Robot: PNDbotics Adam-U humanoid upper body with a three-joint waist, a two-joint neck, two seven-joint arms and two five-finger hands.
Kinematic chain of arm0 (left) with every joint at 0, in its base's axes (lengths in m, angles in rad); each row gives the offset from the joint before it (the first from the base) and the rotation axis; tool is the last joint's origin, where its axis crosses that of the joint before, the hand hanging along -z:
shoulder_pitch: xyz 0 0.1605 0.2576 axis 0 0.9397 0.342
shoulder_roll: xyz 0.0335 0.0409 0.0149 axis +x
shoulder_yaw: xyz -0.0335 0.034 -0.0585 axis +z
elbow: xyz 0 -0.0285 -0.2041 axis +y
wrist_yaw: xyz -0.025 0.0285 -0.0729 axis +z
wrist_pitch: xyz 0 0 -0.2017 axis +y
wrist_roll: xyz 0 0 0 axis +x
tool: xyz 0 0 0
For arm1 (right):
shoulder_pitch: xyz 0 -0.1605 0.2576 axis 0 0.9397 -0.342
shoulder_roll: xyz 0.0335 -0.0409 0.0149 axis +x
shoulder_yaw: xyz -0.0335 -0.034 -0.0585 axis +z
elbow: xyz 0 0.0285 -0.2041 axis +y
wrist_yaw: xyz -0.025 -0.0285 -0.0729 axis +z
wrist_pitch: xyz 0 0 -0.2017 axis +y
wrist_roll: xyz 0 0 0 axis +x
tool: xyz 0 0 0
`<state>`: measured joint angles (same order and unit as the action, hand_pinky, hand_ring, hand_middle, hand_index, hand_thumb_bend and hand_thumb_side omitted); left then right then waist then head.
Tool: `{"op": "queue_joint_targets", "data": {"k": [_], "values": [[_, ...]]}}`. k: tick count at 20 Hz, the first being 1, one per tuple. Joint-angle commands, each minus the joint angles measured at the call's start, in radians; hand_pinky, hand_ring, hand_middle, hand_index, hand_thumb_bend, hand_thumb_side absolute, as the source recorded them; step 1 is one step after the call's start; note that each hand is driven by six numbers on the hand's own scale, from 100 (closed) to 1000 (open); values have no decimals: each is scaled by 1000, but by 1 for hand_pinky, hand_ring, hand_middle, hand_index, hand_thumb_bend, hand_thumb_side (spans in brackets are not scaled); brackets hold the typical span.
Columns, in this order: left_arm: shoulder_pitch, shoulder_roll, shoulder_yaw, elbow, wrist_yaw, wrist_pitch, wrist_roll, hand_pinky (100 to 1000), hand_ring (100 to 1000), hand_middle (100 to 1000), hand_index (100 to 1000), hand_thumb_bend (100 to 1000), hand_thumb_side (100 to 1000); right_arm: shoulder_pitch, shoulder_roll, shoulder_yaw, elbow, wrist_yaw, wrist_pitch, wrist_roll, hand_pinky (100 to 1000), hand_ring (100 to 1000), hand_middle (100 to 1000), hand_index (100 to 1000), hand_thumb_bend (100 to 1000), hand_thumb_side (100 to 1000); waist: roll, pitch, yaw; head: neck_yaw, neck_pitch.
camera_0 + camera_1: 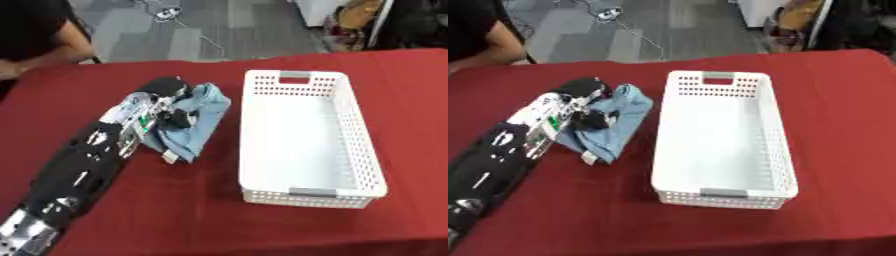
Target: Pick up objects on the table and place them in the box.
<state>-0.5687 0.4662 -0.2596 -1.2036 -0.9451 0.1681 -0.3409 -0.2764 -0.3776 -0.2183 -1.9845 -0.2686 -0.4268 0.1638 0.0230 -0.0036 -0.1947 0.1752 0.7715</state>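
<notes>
A blue cloth [194, 125] is gripped by the left hand [168, 107], fingers curled into it, left of the white box [308, 140] on the red table [201, 210]; grey floor [192, 35] is seen beyond.

No text, label or number can be read anywhere.

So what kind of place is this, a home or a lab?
Probably a lab or test room: a table under a red cloth, grey carpet tiles with a cable across them, and a bare white box.
</notes>
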Motion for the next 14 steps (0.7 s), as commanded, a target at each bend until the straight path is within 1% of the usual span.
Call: {"op": "queue_joint_targets", "data": {"k": [1,2,3,4,5,6,7,8,9,11,14], "values": [[-3,2,39,-19,65,20,29,100,100,100,109,100,373,-15,-14,-5,-16,1,-2,-2,840,870,839,947,100,1000,-4,-9,1,-2,-1],[3,-7,55,-15,120,31,54,100,100,100,106,100,399,-15,-14,-5,-16,1,-1,-3,840,870,839,947,100,1000,-5,-8,2,-3,-1],[10,-26,80,-15,202,39,93,100,100,100,103,100,435,-15,-13,-6,-16,2,-1,-4,840,870,839,947,100,1000,-6,-8,3,-4,-1],[16,-39,98,-16,296,44,138,100,100,100,105,100,415,-15,-13,-7,-16,3,-1,-4,840,870,839,947,100,1000,-6,-8,4,-5,-1],[20,-54,114,-22,396,41,189,100,100,100,100,100,487,-14,-13,-7,-16,3,-1,-5,840,870,839,947,100,1000,-6,-8,5,-5,-1],[25,-66,124,-30,500,33,243,100,100,100,100,100,471,-14,-12,-7,-16,4,-1,-5,840,870,839,947,100,1000,-6,-8,5,-5,-1],[27,-76,129,-38,589,22,291,100,100,100,100,100,534,-14,-12,-7,-16,4,-1,-5,840,870,839,947,100,1000,-7,-8,6,-5,-1],[30,-86,134,-50,679,7,336,100,100,100,100,100,531,-13,-12,-7,-16,4,-1,-5,840,870,839,947,100,1000,-7,-8,6,-5,-1],[31,-92,133,-61,757,-7,375,100,100,100,100,100,561,-13,-12,-6,-16,4,-1,-5,840,870,839,947,100,1000,-7,-9,7,-4,-1],[34,-97,125,-80,877,-32,428,100,100,100,100,100,569,-13,-12,-5,-16,4,-1,-4,840,870,839,947,100,1000,-7,-9,7,-3,-1],[35,-102,114,-95,978,-53,468,100,100,100,100,100,577,-13,-11,-5,-16,4,-1,-4,840,870,839,947,100,1000,-7,-10,8,-3,-1]]}}
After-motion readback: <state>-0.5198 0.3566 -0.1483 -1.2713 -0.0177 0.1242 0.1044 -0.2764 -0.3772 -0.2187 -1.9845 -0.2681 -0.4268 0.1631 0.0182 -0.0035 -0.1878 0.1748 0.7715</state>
